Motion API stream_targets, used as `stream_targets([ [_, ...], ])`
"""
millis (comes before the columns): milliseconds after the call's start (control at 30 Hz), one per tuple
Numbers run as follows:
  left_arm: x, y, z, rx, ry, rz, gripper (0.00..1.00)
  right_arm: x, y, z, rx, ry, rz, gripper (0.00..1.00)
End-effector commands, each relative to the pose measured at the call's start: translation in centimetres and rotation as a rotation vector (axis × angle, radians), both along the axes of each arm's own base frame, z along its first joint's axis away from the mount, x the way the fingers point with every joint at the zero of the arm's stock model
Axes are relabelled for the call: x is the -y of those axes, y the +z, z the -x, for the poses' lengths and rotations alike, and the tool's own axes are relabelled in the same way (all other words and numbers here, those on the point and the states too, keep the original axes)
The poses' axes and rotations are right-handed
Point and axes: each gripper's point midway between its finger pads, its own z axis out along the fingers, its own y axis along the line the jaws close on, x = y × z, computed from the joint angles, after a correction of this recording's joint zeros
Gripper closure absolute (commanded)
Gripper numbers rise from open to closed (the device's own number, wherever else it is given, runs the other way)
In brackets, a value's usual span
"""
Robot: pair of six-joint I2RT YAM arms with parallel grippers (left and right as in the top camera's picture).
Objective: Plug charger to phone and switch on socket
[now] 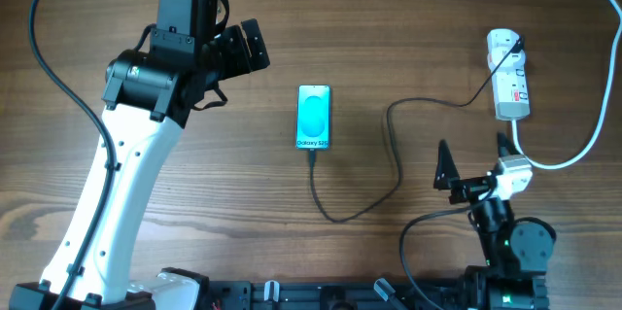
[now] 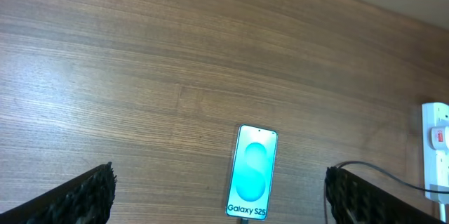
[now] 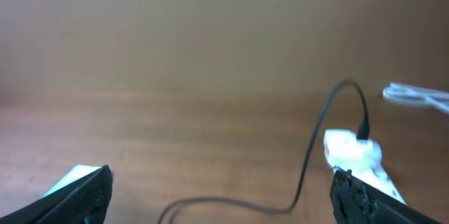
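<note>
The phone [image 1: 313, 117] lies between the left claw [image 2: 217, 185] and right claw [image 3: 219, 185], both spread wide, empty.

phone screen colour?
The phone has a bright cyan-turquoise screen with dark "Galaxy S25" text at one end. It shows best in the left wrist view.

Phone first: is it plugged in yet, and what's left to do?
Looks done: the charger runs into the bottom end of the phone. In hand: nothing, since the left gripper and right gripper are both open and empty. Left: switching on the socket, which the right gripper sits nearest. I cannot tell whether its switch is on.
</note>
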Motion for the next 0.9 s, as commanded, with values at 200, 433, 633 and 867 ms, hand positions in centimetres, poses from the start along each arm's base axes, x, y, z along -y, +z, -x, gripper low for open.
stream_targets([
  [200, -0.40, 0.16, -0.04, 0.008, 0.017, -0.005, 0.00, 0.50, 0.26, 0.00, 0.025, -0.032, 0.094, 0.00],
  [433, -0.40, 0.16, -0.04, 0.008, 0.017, -0.005, 0.00, 0.50, 0.27, 0.00, 0.021, -0.032, 0.062, 0.00],
  [633, -0.41, 0.16, -0.04, 0.008, 0.017, -0.005, 0.00, 0.50, 0.32, 0.00, 0.023, -0.032, 0.062, 0.00],
  [867, -0.40, 0.16, -0.04, 0.008, 0.017, -0.005, 0.00, 0.50, 0.32, 0.00, 0.023, -0.032, 0.063, 0.00],
])
